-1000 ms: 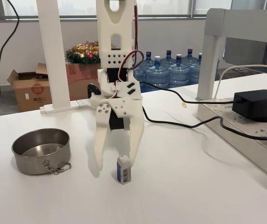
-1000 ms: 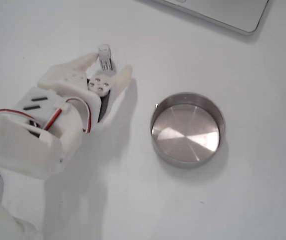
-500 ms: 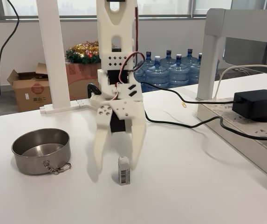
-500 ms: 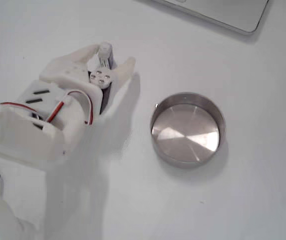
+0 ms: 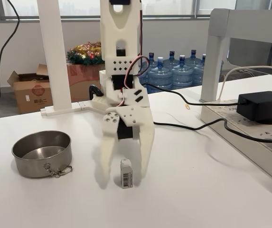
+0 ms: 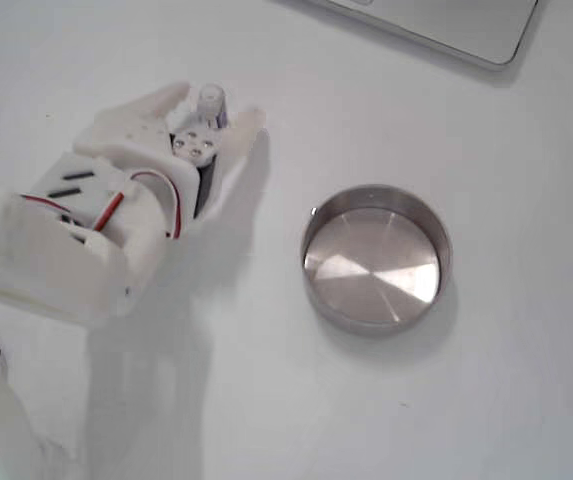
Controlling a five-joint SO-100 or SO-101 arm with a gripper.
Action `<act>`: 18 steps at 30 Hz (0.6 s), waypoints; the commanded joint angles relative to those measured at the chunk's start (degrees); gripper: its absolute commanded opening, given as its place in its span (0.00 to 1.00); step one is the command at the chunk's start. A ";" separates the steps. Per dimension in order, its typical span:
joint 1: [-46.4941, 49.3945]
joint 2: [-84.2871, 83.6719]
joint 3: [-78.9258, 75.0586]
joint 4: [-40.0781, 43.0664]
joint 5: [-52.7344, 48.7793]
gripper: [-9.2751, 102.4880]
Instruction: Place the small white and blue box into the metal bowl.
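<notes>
White tabletop [image 5: 197,190], office behind it with water jugs [image 5: 173,69] and a brown carton [image 5: 29,90], and we are right at the grasp.

The tool [image 5: 124,175] reaches forward at a shallow slant with its two white fingers spread wide, tips low by the surface, nothing held. Between those fingers stands the small white and blue box [image 5: 126,173], upright on its end, barcode face toward the camera. It looks nearer the right-hand finger than the left one in this front fixed view, though I can't tell whether it touches. From the high fixed view the tool [image 6: 211,108] straddles the box [image 6: 211,98] as well, its top peeking out between the tips.

So, the squeeze. The box is tall, thin and light, and my read is that it tips easily; better to centre the fingers first so both pads meet it together, then close slowly on the flat faces, low on the body.

Out from the tool, the metal bowl [image 5: 42,153] sits well apart to the left in the front view, its clip chain [image 5: 57,170] hanging at the near rim. Lift clear of that rim before crossing.
</notes>
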 commanded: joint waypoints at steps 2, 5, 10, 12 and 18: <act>0.79 0.00 -0.88 -1.05 -0.18 0.18; 0.88 0.00 -0.88 -1.05 -0.26 0.15; 1.41 0.00 -0.79 -1.05 -0.26 0.13; 2.29 0.00 -0.79 -1.05 -0.26 0.12; 4.39 0.26 -0.70 -1.14 -0.26 0.05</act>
